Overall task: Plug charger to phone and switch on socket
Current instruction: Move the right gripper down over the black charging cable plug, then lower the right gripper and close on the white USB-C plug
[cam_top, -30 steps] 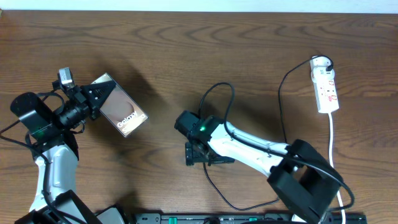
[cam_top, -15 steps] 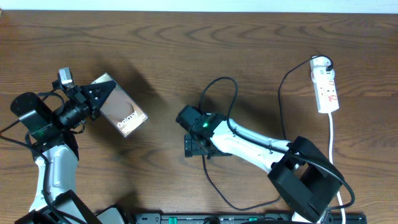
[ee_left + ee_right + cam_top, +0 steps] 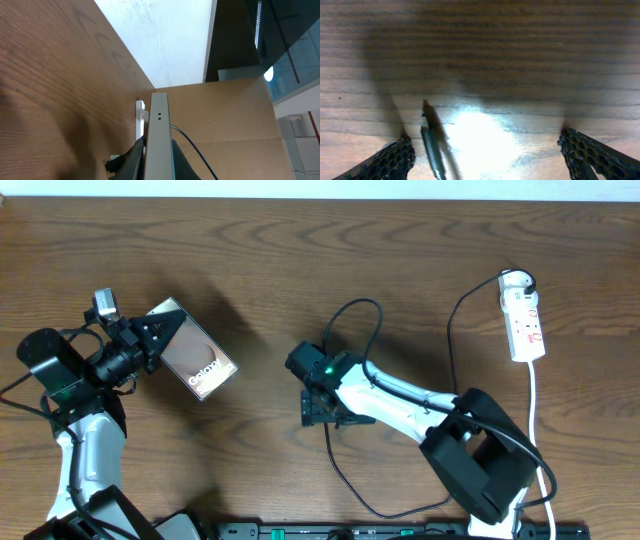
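Observation:
The phone (image 3: 197,361), a dark glossy slab with a white label end, is held off the table at the left, tilted, with my left gripper (image 3: 150,336) shut on its end. In the left wrist view its pale edge (image 3: 159,135) runs up between the two jaws. The charger (image 3: 362,303) is a long thin black cable looping over the middle of the table. Its plug tip (image 3: 432,150) lies on the wood between my right gripper's fingertips (image 3: 395,156), close to the left one. My right gripper (image 3: 320,408) stands open low over it. The white socket (image 3: 526,320) lies at the far right.
The socket's white cord (image 3: 533,405) runs toward the front edge on the right. The black cable passes under my right arm (image 3: 400,405) and curves round to the socket's top end. Bare wood lies between the phone and my right gripper.
My right gripper has shifted a little away from the front edge, over the plug tip, its jaws a touch narrower. The left arm and phone have not moved.

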You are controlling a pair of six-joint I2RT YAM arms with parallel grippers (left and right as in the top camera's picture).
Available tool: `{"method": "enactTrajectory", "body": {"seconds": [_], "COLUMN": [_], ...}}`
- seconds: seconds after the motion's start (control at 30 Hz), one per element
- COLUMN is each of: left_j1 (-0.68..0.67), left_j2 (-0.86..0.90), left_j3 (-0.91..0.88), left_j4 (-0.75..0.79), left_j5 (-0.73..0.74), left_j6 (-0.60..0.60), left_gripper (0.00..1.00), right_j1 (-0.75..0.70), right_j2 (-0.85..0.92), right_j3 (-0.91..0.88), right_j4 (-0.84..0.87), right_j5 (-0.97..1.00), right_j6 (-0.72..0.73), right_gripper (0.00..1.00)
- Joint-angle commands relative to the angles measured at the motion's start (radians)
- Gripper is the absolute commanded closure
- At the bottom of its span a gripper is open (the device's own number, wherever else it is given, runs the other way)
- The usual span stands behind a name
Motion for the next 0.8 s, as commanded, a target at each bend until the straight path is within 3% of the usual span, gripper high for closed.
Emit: {"method": "enactTrajectory", "body": {"seconds": [0.0, 0.43, 0.63, 0.77], "left_j1": [0.003, 0.003, 0.003, 0.003], "left_j2": [-0.011, -0.011, -0.011, -0.011], "left_j3": [0.0, 0.0, 0.0, 0.0], "left_j4": [0.007, 0.007, 0.007, 0.007], "left_j5": [0.035, 0.035, 0.035, 0.035], "left_j6": [0.01, 0.011, 0.011, 0.011], "left_gripper": [0.93, 0.93, 0.93, 0.93], "right_j1": [0.006, 0.015, 0.017, 0.017], "right_j2": [0.06, 0.077, 0.077, 0.077], "right_j3": [0.033, 0.052, 0.053, 0.053], "right_j4": [-0.015, -0.042, -0.051, -0.051], "right_j5": [0.014, 0.018, 0.018, 0.018], "right_j6": [-0.014, -0.014, -0.014, -0.014], "right_gripper": [0.08, 0.36, 0.57, 0.65]}}
